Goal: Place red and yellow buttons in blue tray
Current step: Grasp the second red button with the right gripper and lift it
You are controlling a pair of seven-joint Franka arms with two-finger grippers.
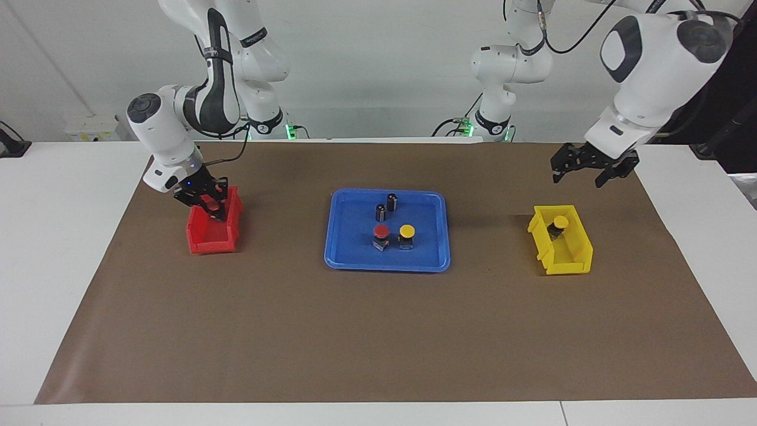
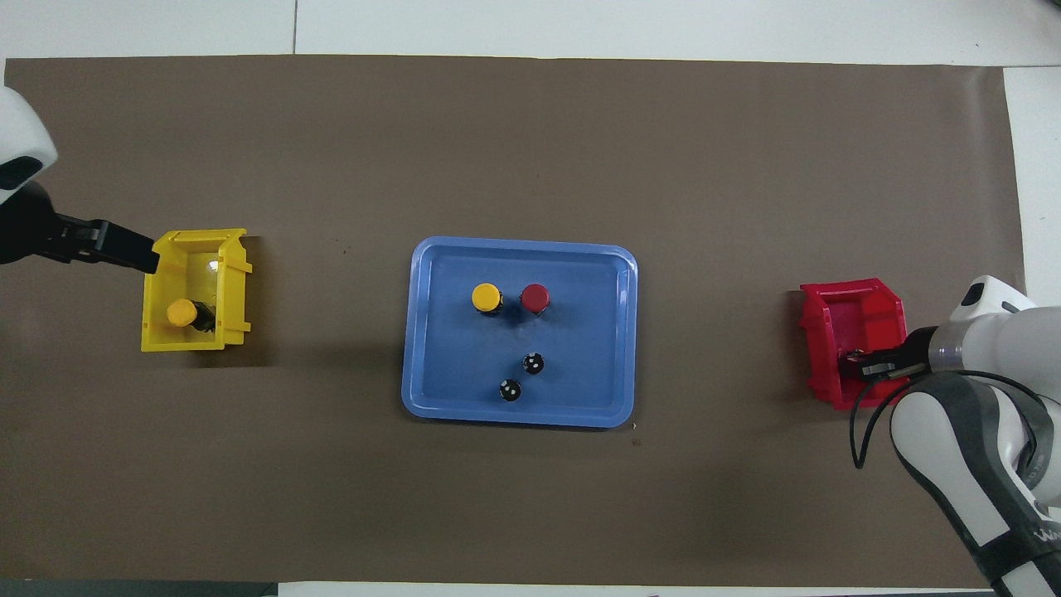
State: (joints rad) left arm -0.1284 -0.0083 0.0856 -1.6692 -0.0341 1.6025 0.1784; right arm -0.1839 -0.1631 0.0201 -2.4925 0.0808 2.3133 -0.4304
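right hand [image 1: 213, 207] down inside red bin [image 1: 204, 239], fingers' state cannot tell | left hand [image 1: 585, 168] wide, above yellow bin [image 1: 571, 260] holding yellow button [image 1: 559, 223] | blue tray [image 1: 355, 260] has one red button [image 1: 381, 232], one yellow button [image 1: 407, 231] | risk: bin walls crowd hands, grasp may slip

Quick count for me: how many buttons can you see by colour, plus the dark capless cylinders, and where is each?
Yellow buttons: 2, one in the blue tray at, one in the yellow bin at
Red buttons: 1, in the tray; any in the red bin is hidden by the right gripper
Dark cylinders: 2, in the tray
Total: 5
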